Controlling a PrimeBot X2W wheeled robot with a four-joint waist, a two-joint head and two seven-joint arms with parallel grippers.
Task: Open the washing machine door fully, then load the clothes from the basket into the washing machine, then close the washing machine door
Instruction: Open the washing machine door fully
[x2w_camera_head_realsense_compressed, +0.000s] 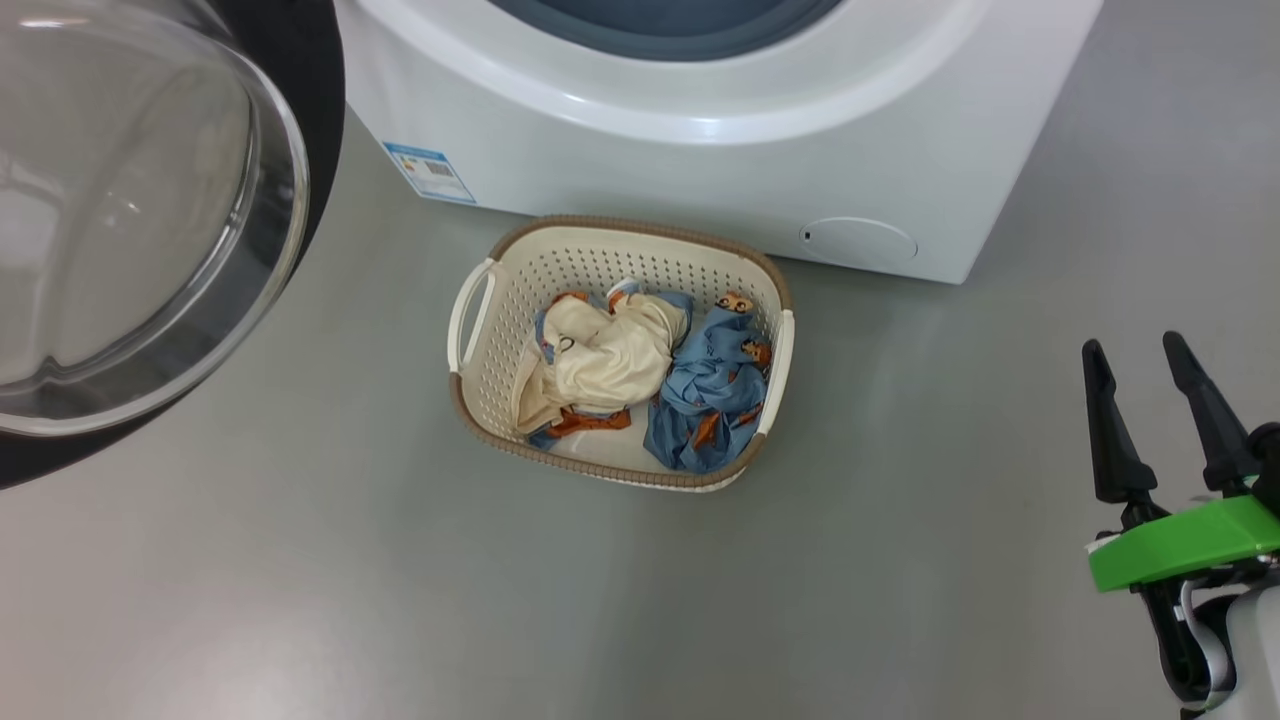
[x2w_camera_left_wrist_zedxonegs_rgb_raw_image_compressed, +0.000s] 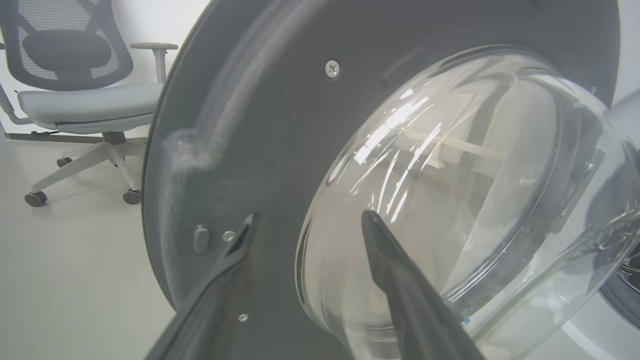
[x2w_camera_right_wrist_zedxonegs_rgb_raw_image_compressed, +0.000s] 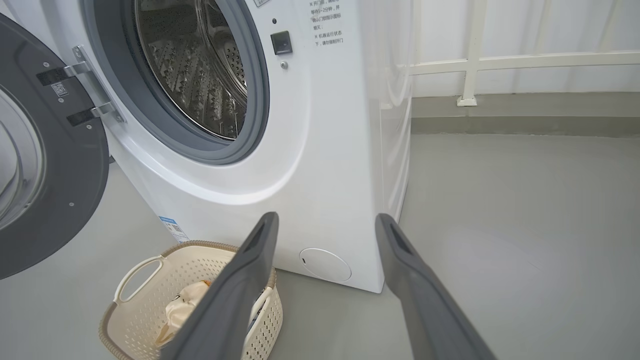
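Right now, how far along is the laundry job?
Done: the washing machine door stands swung wide open. In hand: nothing; the left gripper is open facing the door, the right gripper open and empty. Left: both clothes lie in the basket, so loading and closing the door remain.

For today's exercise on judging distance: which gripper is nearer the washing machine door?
Left. The left gripper, jaws open, is close up to the washing machine door's inner face. The right gripper hangs well away over the floor, on the basket's far side.
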